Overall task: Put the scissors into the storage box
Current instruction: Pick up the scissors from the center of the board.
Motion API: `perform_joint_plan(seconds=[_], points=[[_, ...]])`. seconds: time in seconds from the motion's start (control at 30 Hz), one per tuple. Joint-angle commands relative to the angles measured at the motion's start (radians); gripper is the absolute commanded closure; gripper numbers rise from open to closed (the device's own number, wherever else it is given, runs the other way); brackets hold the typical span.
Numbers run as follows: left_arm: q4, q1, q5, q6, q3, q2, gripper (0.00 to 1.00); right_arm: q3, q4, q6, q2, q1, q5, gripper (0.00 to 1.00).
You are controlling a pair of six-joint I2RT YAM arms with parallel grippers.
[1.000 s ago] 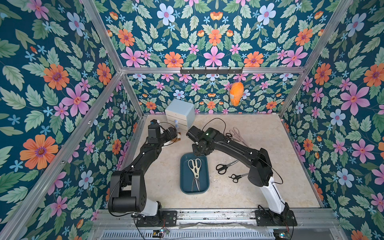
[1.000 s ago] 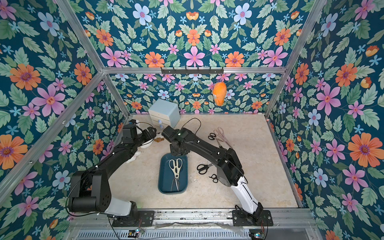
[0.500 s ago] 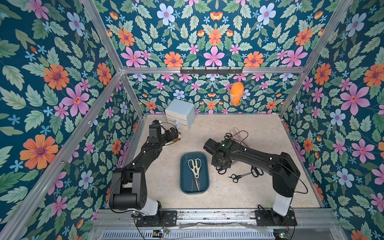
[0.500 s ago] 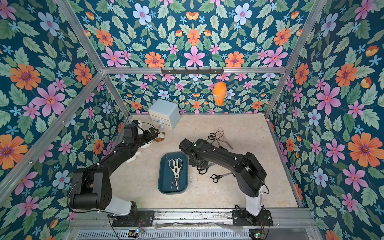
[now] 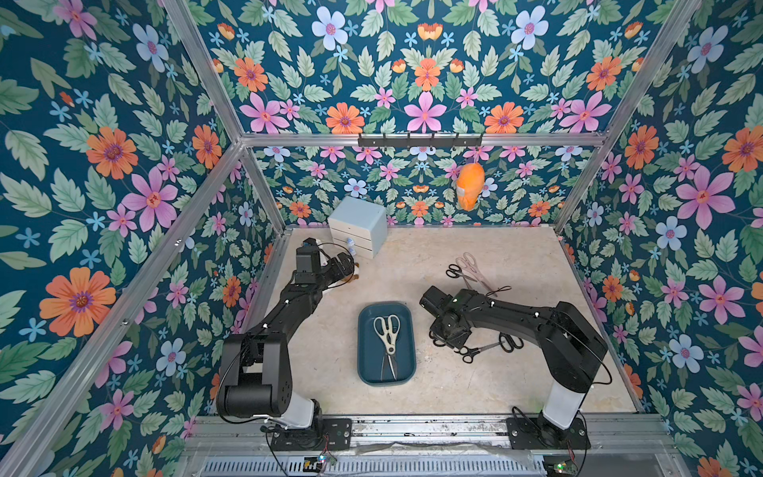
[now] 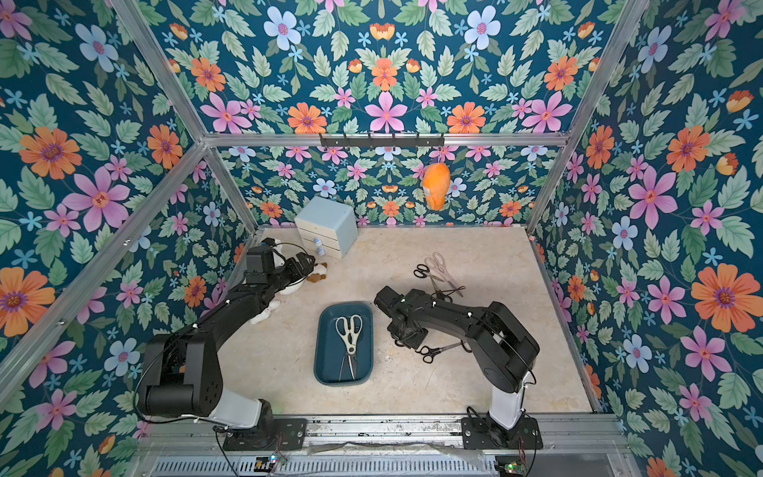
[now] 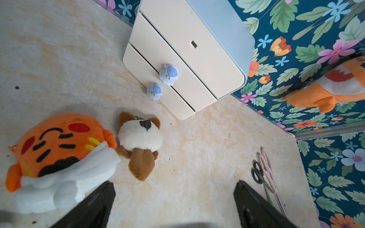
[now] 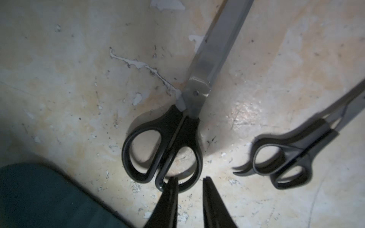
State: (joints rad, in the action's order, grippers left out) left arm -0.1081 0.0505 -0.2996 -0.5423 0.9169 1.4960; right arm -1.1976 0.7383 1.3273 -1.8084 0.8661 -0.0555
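Note:
The dark teal storage box [image 5: 402,365] [image 6: 364,365] lies mid-table with cream-handled scissors [image 5: 388,330] [image 6: 350,333] inside. My right gripper [image 8: 189,179] is low just right of the box, whose corner [image 8: 39,197] shows beside it. Its jaws are narrowed round the rim of one handle loop of large black scissors [image 8: 177,138] lying flat; in both top views the wrist hides this. A second black pair [image 8: 286,161] [image 5: 468,354] lies beside it. Further back lie pink scissors [image 5: 470,264] and small black scissors [image 5: 453,270]. My left gripper [image 7: 175,183] [image 5: 344,264] hangs open and empty near the cabinet.
A light-blue drawer cabinet [image 5: 358,225] stands at the back left. An orange plush [image 7: 57,146] and a brown-and-white plush [image 7: 140,142] lie on the table under my left gripper. Another orange plush [image 5: 470,188] hangs from the hook rail [image 5: 419,140] on the back wall.
My right arm swung from beyond the box to its right side and came down onto the black scissors, its jaws narrowing. The left arm hardly moved.

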Motion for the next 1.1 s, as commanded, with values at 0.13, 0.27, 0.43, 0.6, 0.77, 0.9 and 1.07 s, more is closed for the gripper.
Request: perform_joint_plan(seconds=[0.13,0.27,0.43,0.6,0.77,0.9,1.07], points=[[-0.001,-0.001,-0.002,-0.002,0.005,0.002,0.01,-0.002,-0.028,0.061,-0.013,-0.003,0.005,0.73],[-0.001,-0.001,0.001,-0.002,0.005,0.002,0.01,0.008,-0.011,0.086,-0.004,-0.006,0.006,0.73],[-0.001,-0.001,0.001,-0.002,0.007,0.004,0.01,0.025,0.012,0.111,0.028,-0.007,-0.003,0.73],[0.001,-0.001,0.003,-0.001,0.007,0.003,0.01,0.036,-0.022,0.116,0.006,-0.009,0.020,0.73],[0.002,-0.001,0.010,-0.001,0.006,0.009,0.01,0.035,-0.038,0.110,-0.011,-0.014,0.037,0.73],[0.004,0.000,0.013,0.005,0.008,0.005,0.01,0.038,-0.051,0.117,-0.022,-0.020,0.031,0.73],[0.007,-0.001,0.016,0.007,0.009,0.006,0.01,0.032,-0.068,0.124,-0.051,-0.021,0.039,0.74]])
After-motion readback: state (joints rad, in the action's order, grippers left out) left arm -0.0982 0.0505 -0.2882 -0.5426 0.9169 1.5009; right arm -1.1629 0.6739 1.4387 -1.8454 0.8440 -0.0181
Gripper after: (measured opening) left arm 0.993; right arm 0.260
